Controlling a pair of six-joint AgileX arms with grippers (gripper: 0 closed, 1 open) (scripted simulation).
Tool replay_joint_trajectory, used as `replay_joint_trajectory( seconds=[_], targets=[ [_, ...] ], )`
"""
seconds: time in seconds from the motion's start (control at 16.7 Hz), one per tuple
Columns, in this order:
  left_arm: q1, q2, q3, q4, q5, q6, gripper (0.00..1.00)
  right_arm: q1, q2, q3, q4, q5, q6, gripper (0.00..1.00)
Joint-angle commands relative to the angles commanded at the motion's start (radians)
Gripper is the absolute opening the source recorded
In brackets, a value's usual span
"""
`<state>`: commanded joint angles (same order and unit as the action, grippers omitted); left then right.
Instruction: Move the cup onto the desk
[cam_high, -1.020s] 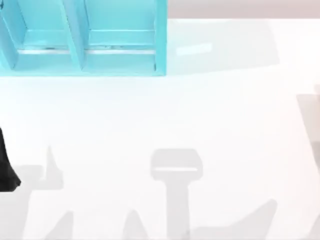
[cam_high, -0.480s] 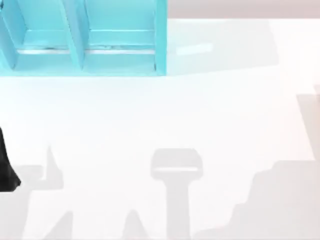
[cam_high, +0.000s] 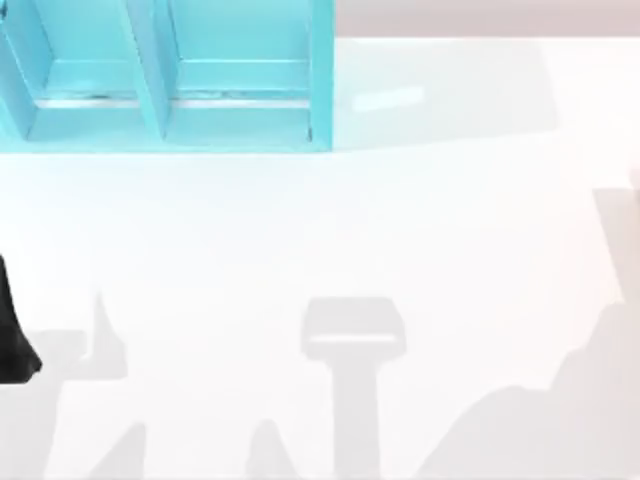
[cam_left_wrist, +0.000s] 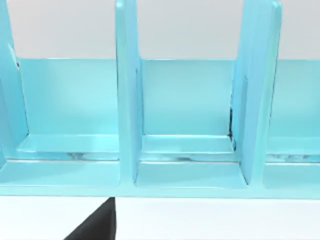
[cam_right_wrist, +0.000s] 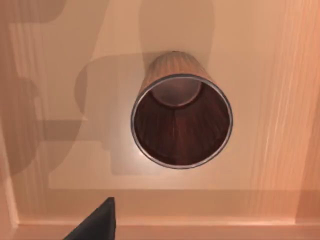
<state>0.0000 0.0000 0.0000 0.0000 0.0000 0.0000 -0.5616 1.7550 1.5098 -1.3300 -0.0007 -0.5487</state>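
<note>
The small tapered brown cup (cam_right_wrist: 181, 112) with fine vertical ribs and a dark inside is standing upright on a pale wooden surface (cam_right_wrist: 260, 65), seen from above in the right wrist view, with grey shadows lying around it and a wooden ledge just beside it. A black fingertip (cam_right_wrist: 97, 222) of the right gripper is poking in near that ledge, apart from the cup; I cannot tell whether this pincer is released or clenched. In the top view, the broad glossy white desk (cam_high: 300, 230) is carrying the turquoise-blue shelf unit (cam_high: 165, 75) with compartments at its far left corner, and a black piece of the left arm (cam_high: 12, 335) is sitting at the desk's left edge, well apart from the shelf. In the left wrist view, the shelf's compartments are facing the camera, and a black fingertip (cam_left_wrist: 97, 225) of the left gripper is showing in front of them; its grip state I cannot tell either.
</note>
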Motion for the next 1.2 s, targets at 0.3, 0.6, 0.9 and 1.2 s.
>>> replay_joint_trajectory(
  seconds=[0.3,0.6,0.9,1.2],
  targets=[
    [0.0,0.0,0.0,0.0,0.0,0.0,1.0,0.004,0.005,-0.041,0.041,0.0,0.004,1.0],
    [0.0,0.0,0.0,0.0,0.0,0.0,1.0,0.005,0.047,-0.22,0.282,0.0,0.006,1.0],
    [0.0,0.0,0.0,0.0,0.0,0.0,1.0,0.004,0.074,-0.315,0.388,0.0,0.005,1.0],
    [0.0,0.0,0.0,0.0,0.0,0.0,1.0,0.004,0.074,-0.315,0.388,0.0,0.005,0.85]
  ],
)
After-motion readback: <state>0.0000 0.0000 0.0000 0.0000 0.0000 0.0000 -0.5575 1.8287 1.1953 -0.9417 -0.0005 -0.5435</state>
